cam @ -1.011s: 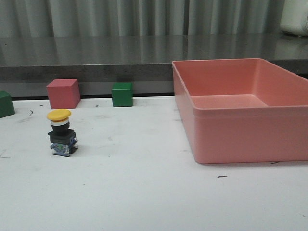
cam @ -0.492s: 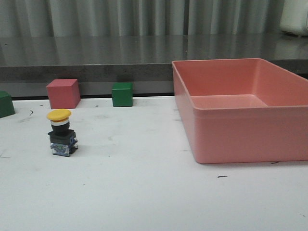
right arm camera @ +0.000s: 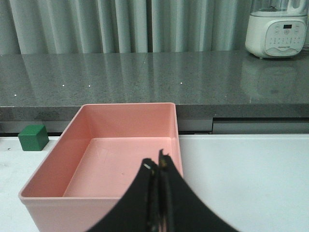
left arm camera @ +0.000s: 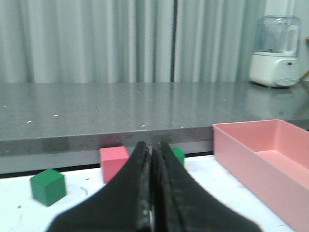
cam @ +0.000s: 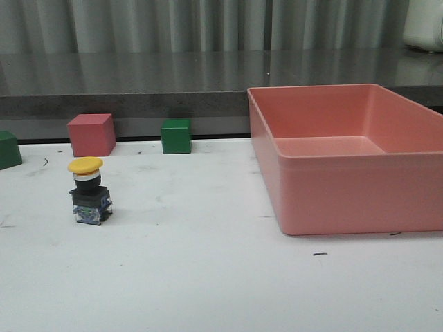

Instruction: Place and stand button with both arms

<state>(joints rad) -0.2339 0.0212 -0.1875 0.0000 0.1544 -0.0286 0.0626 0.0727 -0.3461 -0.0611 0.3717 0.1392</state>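
The button (cam: 88,194) stands upright on the white table at the left of the front view, yellow cap on top, black body and bluish terminals below. Nothing touches it. No arm shows in the front view. In the left wrist view my left gripper (left arm camera: 152,145) is shut with nothing between its fingers, and the button does not show there. In the right wrist view my right gripper (right arm camera: 157,162) is shut and holds nothing, in front of the pink bin (right arm camera: 72,145).
A large pink bin (cam: 332,200) stands at the right. Along the back edge sit a pink cube (cam: 91,134), a green cube (cam: 176,135) and another green cube (cam: 8,149) at the far left. A grey counter runs behind the table.
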